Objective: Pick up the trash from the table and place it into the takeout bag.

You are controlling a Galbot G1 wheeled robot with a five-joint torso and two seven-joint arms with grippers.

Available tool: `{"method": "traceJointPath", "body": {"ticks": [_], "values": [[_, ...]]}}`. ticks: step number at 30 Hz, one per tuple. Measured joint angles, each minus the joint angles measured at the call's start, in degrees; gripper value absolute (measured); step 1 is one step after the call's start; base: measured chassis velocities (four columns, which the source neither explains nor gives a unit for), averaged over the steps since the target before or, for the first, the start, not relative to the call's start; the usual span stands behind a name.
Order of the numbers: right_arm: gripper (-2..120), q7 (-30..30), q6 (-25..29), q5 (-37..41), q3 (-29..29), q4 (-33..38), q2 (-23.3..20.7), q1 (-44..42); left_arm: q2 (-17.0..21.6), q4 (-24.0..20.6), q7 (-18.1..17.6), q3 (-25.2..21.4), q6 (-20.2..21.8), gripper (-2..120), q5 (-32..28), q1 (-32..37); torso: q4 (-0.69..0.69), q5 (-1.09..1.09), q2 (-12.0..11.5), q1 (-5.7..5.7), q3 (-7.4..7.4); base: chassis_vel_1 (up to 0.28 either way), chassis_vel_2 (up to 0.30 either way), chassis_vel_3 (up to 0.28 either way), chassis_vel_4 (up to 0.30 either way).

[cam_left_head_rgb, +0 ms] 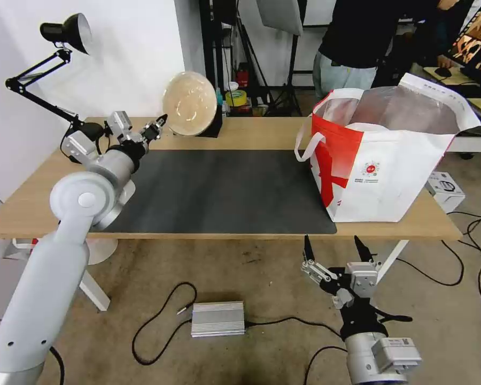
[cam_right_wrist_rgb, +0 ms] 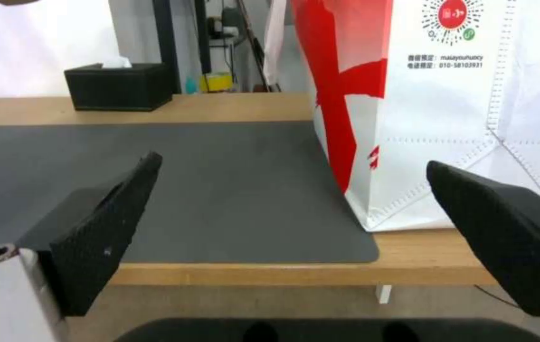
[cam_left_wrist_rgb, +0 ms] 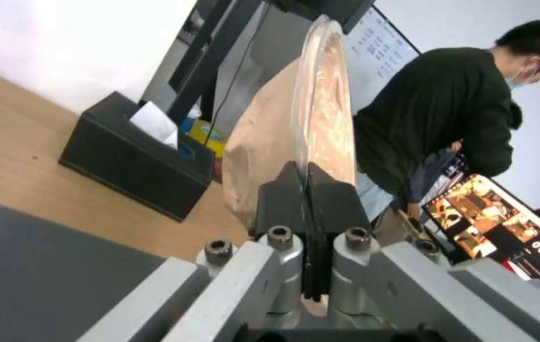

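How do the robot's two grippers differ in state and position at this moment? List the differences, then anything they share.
1. The left gripper is shut on the beige pulp bowl; the right gripper is open and holds nothing.
2. The left gripper is raised above the table at its far left; the right gripper hangs below the table's near edge, in front of the takeout bag.

Shared: both have black fingers on silver metal mounts.

Pulp bowl [cam_left_head_rgb: 189, 103] hides most of tissue box [cam_left_head_rgb: 212, 127].

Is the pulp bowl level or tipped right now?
Tipped on edge: the left gripper pinches the beige pulp bowl by its rim, opening facing the camera.
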Motion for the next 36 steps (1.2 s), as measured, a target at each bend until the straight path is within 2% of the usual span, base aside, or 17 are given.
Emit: {"method": "traceJointPath", "body": {"ticks": [10, 29, 36], "values": [[100, 0.00, 0.00, 0.00, 0.00, 0.00, 0.00, 0.00, 1.36, 1.46, 0.36, 4.54, -0.23, 0, -0.98, -5.45, 0.00, 0.01, 0.00, 0.00, 0.00, 0.000, 0.000, 0.000, 0.000], [100, 0.00, 0.00, 0.00, 0.00, 0.00, 0.00, 0.00, -1.46, 5.19, 0.23, 12.50, -0.23, 0, -1.17, -13.63, 0.00, 0.01, 0.00, 0.00, 0.00, 0.000, 0.000, 0.000, 0.000], [100, 0.00, 0.00, 0.00, 0.00, 0.00, 0.00, 0.00, -3.66, 6.90, -0.45, 16.12, -0.19, 0, -1.44, -16.98, 0.00, 0.00, 0.01, 0.00, 0.00, 0.000, 0.000, 0.000, 0.000]]}}
